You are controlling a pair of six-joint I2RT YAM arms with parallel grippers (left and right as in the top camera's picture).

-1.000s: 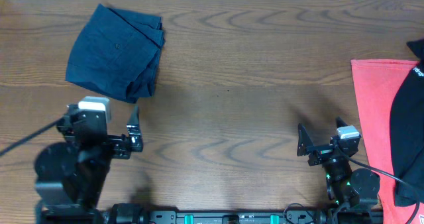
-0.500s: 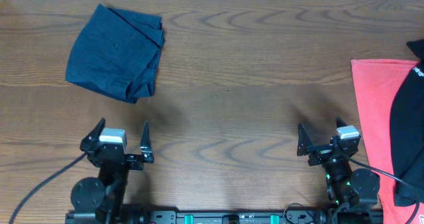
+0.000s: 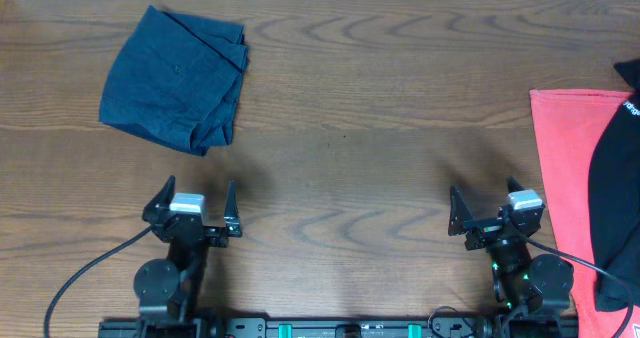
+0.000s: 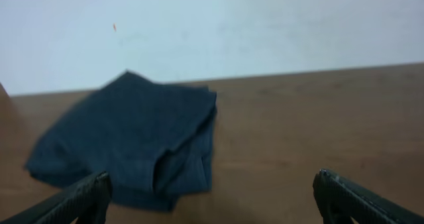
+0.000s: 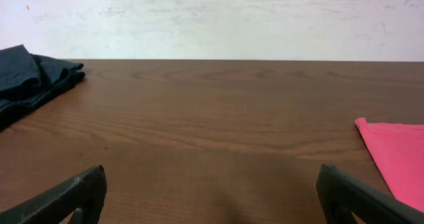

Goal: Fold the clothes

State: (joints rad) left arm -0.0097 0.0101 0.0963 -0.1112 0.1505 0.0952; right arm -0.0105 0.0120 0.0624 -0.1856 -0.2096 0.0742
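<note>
While the folded navy denim garment [image 3: 175,78] lies at the table's [image 3: 380,128] far-left corner, I hold my left gripper [image 3: 200,188] and right gripper [image 3: 485,193] splayed, empty, at its near edge, seemingly awaiting another piece.

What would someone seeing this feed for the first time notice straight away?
The dark blue garment, lying folded at the far left corner of the table, draws the eye first. Next is the red cloth at the right edge, with a black garment on top of it. The left pincer and right pincer both sit open and empty near the front edge.
</note>
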